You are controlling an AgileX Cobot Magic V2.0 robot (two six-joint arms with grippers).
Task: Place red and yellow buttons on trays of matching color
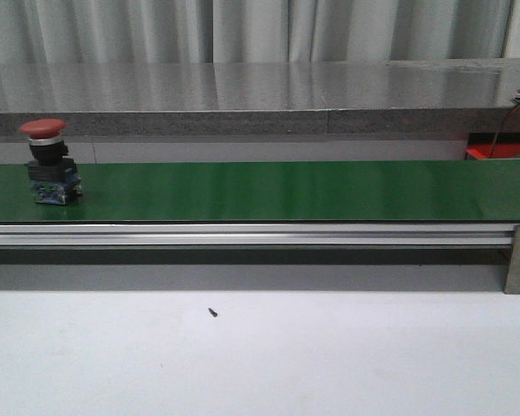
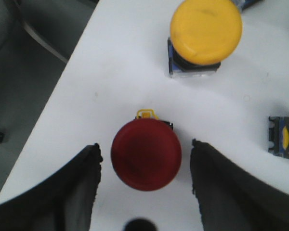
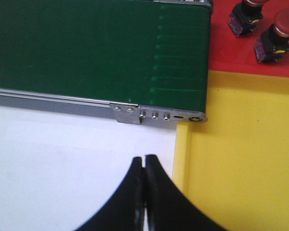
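Between the left fingers point(image 2: 145, 185), spread wide and touching nothing, a red button point(image 2: 146, 154) sits on the white tabletop point(image 2: 120, 72) (a yellow button point(image 2: 205, 31) stands beyond). Right fingers point(image 3: 144, 192) are pressed together, empty, beside the yellow tray point(image 3: 245, 168).

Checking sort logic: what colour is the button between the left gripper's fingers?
Red cap, clearest in the left wrist view.
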